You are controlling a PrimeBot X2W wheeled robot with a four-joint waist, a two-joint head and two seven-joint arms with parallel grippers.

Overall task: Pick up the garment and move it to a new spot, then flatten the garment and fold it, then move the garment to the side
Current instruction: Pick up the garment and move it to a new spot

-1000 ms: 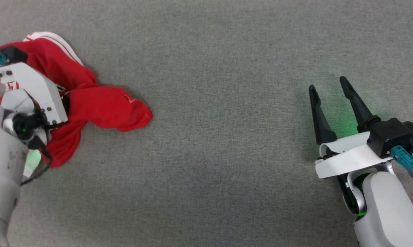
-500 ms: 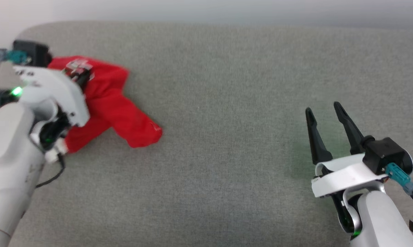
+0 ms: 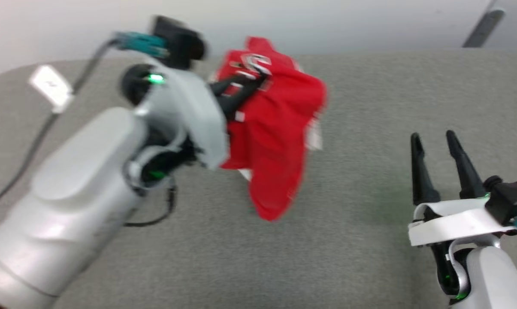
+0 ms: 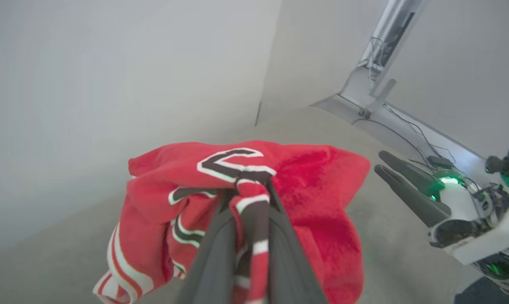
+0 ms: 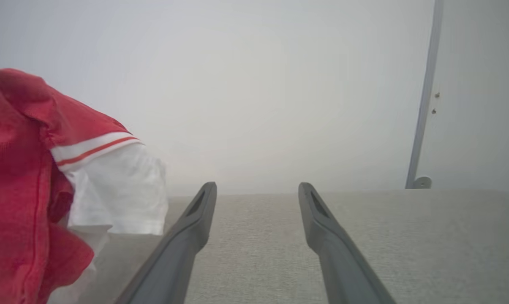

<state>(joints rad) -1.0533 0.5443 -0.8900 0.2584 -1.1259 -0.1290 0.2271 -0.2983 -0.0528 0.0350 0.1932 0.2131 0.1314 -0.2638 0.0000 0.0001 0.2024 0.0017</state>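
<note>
The garment (image 3: 275, 128) is a bright red shirt with white sleeves and black white-edged lettering. It hangs bunched in the air above the grey table, at the upper middle of the head view. My left gripper (image 3: 256, 77) is shut on a fold of it near the lettering. In the left wrist view the two fingers pinch the garment (image 4: 317, 202) between them at my left gripper (image 4: 250, 190). My right gripper (image 3: 434, 139) stands open at the lower right, nothing between its fingers. In the right wrist view the garment (image 5: 22, 169) hangs at the left of my right gripper (image 5: 256, 188).
The grey cloth-covered table (image 3: 370, 240) spreads under both arms, its rounded far-left corner (image 3: 9, 77) near a pale wall. A grey post (image 3: 481, 28) stands beyond the far right edge. A cable (image 3: 35, 141) trails from the left arm.
My left gripper has shut on the garment and lifted it off the table, carrying it up and to the right. The head camera has tilted up. The right gripper stays open.
</note>
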